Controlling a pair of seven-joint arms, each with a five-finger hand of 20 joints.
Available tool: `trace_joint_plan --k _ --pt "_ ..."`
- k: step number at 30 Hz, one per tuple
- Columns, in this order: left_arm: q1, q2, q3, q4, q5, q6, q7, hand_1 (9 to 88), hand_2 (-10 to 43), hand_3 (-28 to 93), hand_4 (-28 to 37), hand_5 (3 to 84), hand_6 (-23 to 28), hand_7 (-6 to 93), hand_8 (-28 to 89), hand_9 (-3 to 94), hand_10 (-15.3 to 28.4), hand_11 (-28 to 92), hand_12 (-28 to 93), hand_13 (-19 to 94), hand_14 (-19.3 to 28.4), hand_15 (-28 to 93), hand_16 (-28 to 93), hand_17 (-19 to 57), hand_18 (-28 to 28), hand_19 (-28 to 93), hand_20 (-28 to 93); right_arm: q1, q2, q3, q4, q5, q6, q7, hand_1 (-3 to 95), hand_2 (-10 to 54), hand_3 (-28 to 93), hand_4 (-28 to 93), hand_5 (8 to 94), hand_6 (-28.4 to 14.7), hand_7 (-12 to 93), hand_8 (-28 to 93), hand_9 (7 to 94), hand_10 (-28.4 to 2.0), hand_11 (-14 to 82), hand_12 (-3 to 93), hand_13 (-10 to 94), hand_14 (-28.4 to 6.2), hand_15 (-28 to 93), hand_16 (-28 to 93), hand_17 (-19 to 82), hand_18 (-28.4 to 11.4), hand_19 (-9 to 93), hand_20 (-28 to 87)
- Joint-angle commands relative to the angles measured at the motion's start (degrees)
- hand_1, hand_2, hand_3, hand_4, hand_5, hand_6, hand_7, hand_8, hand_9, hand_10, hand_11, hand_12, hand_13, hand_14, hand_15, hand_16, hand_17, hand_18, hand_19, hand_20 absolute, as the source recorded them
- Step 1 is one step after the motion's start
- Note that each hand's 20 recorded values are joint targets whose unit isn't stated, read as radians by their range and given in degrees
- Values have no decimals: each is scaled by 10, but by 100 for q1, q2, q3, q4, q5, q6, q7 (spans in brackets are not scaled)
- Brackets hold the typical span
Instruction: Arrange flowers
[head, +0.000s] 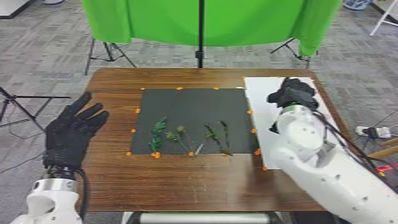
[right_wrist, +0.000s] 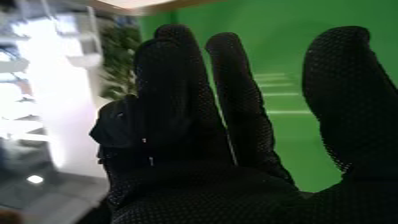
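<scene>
While looking over white board (head: 265, 100), see right hand (head: 293, 94), fingers mostly straight, thumb spread wide; find flower stems (head: 157, 136) on black mat (head: 194, 106) left of it, before loosely spread left hand (head: 64, 142).

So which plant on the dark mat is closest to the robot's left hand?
The leftmost plant, leafy nearly all along; the other plants lie farther right.

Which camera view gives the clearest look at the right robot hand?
The right wrist view: the right robot hand is close up, its mostly straight fingers and mesh texture plain, partly against the green cloth. The head view shows it smaller, from above, over the white board beside the dark mat.
</scene>
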Motion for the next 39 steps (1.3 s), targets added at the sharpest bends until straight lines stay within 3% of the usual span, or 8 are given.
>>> trace_joint_plan --k 1,13,16,19,27,30,34,39 --pt "67 -22 20 58 -54 81 -3 232 107 775 -277 393 87 108 -91 357 201 261 107 259 273 538 -91 -94 257 555 96 -295 133 90 184 459 -298 2 346 -95 781 -277 574 -36 148 -119 604 -225 277 146 520 -191 771 83 271 -261 932 575" --pt "-33 -40 29 76 -36 78 -158 238 105 774 -273 392 86 107 -92 360 202 264 108 262 272 539 -90 -91 256 557 97 -262 82 -437 664 397 -577 7 388 -95 801 -281 576 -21 165 -123 624 -199 315 155 542 -176 774 84 270 -265 932 571" --pt "-34 -38 27 74 -41 81 -136 239 105 773 -272 392 86 107 -92 361 202 264 108 262 273 541 -89 -91 255 558 97 -117 127 -751 787 134 -374 14 455 -95 777 -282 651 -2 195 -136 707 -151 306 170 623 -125 752 103 300 -257 932 574" --pt "-44 -7 46 79 -58 92 -105 239 105 773 -271 392 85 109 -91 361 202 265 108 262 272 541 -90 -91 255 558 98 24 186 -1066 897 -156 163 106 542 -95 671 -282 752 5 203 -18 825 -99 165 290 689 -92 717 158 327 -247 932 573" --pt "-82 -46 10 73 -25 72 -166 237 105 772 -270 392 86 108 -92 360 202 265 108 262 272 541 -90 -91 255 558 98 160 255 -1186 660 -608 751 20 597 -95 626 -283 896 21 165 31 937 -73 187 308 790 -65 708 180 388 -236 932 592" --pt "-89 -55 -41 54 16 73 -236 238 105 773 -271 392 86 108 -92 360 202 264 107 262 272 541 -90 -91 255 559 98 193 65 -1093 265 -711 883 -332 592 -95 639 -283 903 17 165 34 937 -75 201 300 792 -67 710 182 392 -236 932 598" --pt "-58 59 -3 -6 -43 150 -90 238 106 772 -270 392 86 107 -92 361 203 266 108 262 272 542 -90 -91 256 560 99 480 -593 -1381 -76 -934 917 -1195 588 -95 653 -283 905 14 162 41 937 -80 213 303 790 -71 716 185 392 -237 932 606" --pt "-270 117 -14 -39 23 121 -209 239 107 770 -271 392 87 107 -92 361 202 266 108 263 272 542 -90 -90 258 567 104 761 -1873 -1797 206 -1077 731 -2342 575 -95 676 -283 905 11 159 47 937 -82 227 308 781 -74 728 190 383 -233 932 622"
